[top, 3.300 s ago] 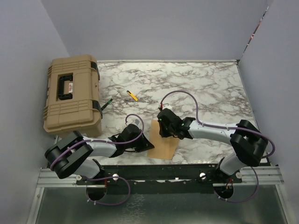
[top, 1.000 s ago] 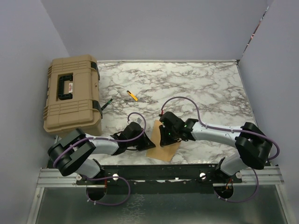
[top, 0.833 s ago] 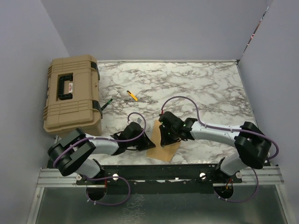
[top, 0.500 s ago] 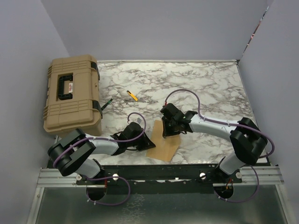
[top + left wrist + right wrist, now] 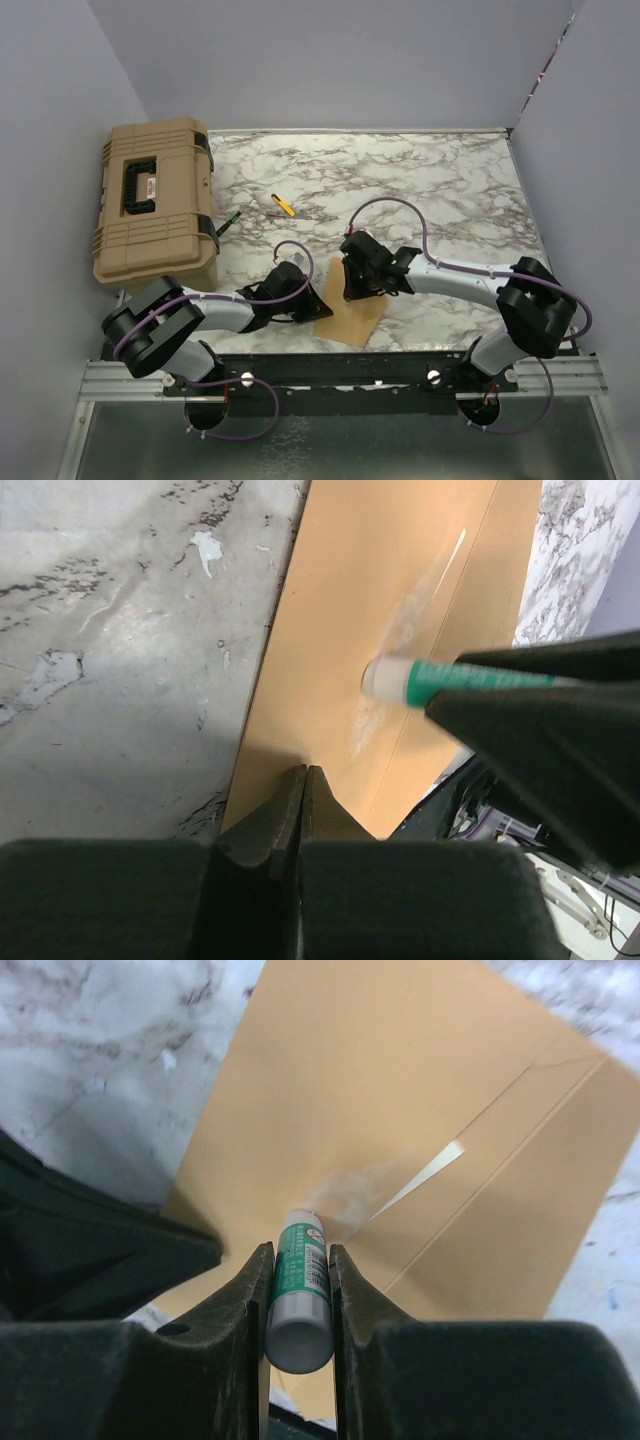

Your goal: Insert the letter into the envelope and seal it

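Note:
The tan envelope (image 5: pixel 350 318) lies flat on the marble table near the front edge, between my two grippers. My right gripper (image 5: pixel 353 283) is shut on a green-and-white glue stick (image 5: pixel 299 1285). The stick's tip touches the envelope (image 5: pixel 400 1070) beside a whitish glue smear (image 5: pixel 350 1192) near a diagonal seam. My left gripper (image 5: pixel 314 301) is shut with nothing between its fingers, and its tips (image 5: pixel 304 773) rest on the envelope's left edge (image 5: pixel 370 600). The glue stick (image 5: pixel 440 673) also shows in the left wrist view. The letter is not visible as a separate sheet.
A tan toolbox (image 5: pixel 155 200) stands at the table's far left. A small yellow tool (image 5: pixel 284 206) and a green-tipped pen (image 5: pixel 229 221) lie on the marble (image 5: pixel 450 190) behind the envelope. The metal rail (image 5: pixel 340 372) runs along the near edge.
My right gripper has moved back and forth over the envelope with the glue stick, and now sits slightly nearer and further left than half a second ago. The left arm has stayed put.

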`<move>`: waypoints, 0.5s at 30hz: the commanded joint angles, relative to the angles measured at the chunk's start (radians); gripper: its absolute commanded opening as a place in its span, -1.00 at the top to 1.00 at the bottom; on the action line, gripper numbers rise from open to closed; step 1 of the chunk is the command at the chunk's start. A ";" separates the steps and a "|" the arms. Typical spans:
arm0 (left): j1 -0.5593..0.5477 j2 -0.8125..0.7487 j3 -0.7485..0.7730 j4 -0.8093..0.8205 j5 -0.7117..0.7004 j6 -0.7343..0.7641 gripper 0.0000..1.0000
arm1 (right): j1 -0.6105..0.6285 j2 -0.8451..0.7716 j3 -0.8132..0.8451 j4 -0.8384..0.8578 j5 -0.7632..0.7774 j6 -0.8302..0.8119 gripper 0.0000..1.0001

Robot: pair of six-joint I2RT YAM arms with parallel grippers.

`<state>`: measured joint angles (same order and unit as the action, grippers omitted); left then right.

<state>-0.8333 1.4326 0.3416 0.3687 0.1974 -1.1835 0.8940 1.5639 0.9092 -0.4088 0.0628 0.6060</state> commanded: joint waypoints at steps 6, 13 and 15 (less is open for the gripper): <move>0.001 0.044 -0.019 -0.184 -0.094 0.064 1.00 | 0.054 -0.047 -0.057 -0.188 0.051 0.071 0.99; 0.001 -0.014 0.046 -0.237 -0.099 0.115 1.00 | 0.019 -0.157 0.095 -0.256 0.112 0.065 0.99; 0.002 -0.037 0.071 -0.250 -0.102 0.129 1.00 | -0.012 -0.197 0.096 -0.240 0.092 0.065 0.99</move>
<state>-0.8337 1.4227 0.3866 0.2871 0.1921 -1.1378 0.9249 1.4563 0.9607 -0.6010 0.1188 0.6678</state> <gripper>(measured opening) 0.002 0.233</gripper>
